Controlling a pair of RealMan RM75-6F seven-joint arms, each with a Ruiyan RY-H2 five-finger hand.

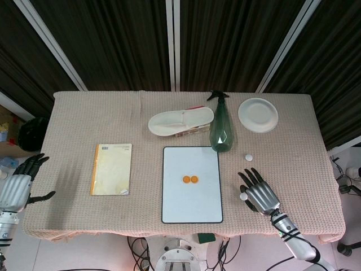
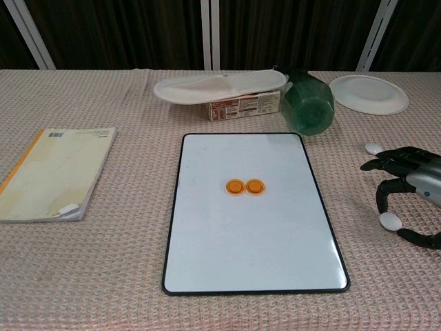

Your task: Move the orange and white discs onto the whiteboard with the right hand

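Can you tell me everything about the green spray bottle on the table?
The green spray bottle looks like see-through dark green plastic with flat, gem-like facets on its wide body. It narrows to a thin neck with a dark trigger sprayer on top, nozzle pointing left. It lies on its side on the cloth-covered table, just behind the whiteboard's right far corner, beside the white slipper and left of the white plate. No hand touches it.

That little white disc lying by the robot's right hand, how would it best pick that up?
Probably by its rim, from straight above. The white disc lies flat on the cloth-covered table, so only its edge gives purchase: thumb on one side, a fingertip opposite. The right hand already arches over it, thumb and a fingertip at its rim. The whiteboard lies to its left, a short carry.
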